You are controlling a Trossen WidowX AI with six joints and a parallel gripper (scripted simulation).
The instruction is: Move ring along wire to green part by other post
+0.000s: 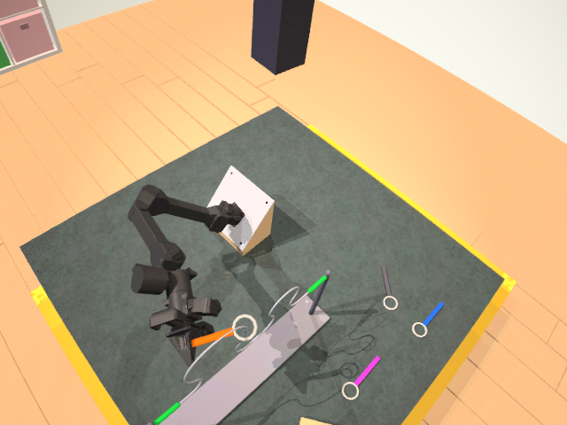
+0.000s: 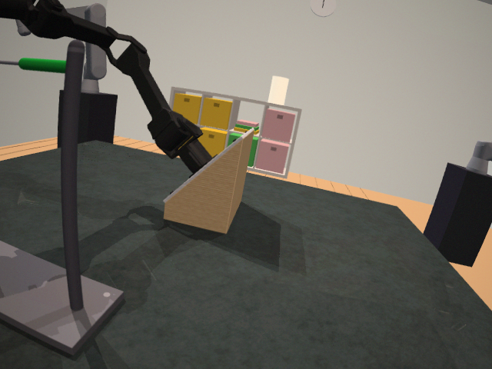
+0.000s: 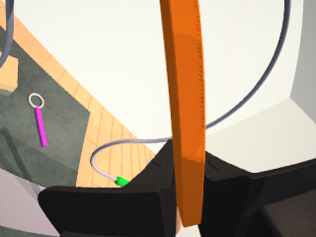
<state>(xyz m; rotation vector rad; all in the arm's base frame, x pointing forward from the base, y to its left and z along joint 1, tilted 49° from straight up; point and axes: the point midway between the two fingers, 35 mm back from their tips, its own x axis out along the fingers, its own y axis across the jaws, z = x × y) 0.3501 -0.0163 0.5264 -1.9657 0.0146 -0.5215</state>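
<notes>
My gripper (image 1: pixel 190 343) (image 3: pixel 176 144) is shut on the orange handle (image 1: pixel 213 336) (image 3: pixel 188 89). The pale ring (image 1: pixel 255 325) at the handle's far end is around the middle stretch of the grey wire (image 1: pixel 190 394) (image 3: pixel 123 141), as far as the top view shows; contact cannot be told. The wire appears to cross close by the handle and fingers. One green part (image 1: pixel 316 283) (image 2: pixel 41 64) adjoins the dark post (image 1: pixel 319 292) (image 2: pixel 69 178). The other green part (image 1: pixel 166 413) is at the lower left, its post mostly cut off. The ring is out of the wrist view.
The grey base board (image 1: pixel 237 373) (image 2: pixel 35 304) lies under the wire. A white-topped wedge (image 1: pixel 249 194) (image 2: pixel 202 202) stands beyond it, under the arm's base. Grey (image 1: pixel 386 281), blue (image 1: pixel 433 313) and magenta (image 1: pixel 368 370) (image 3: pixel 41 127) handled rings lie on the mat.
</notes>
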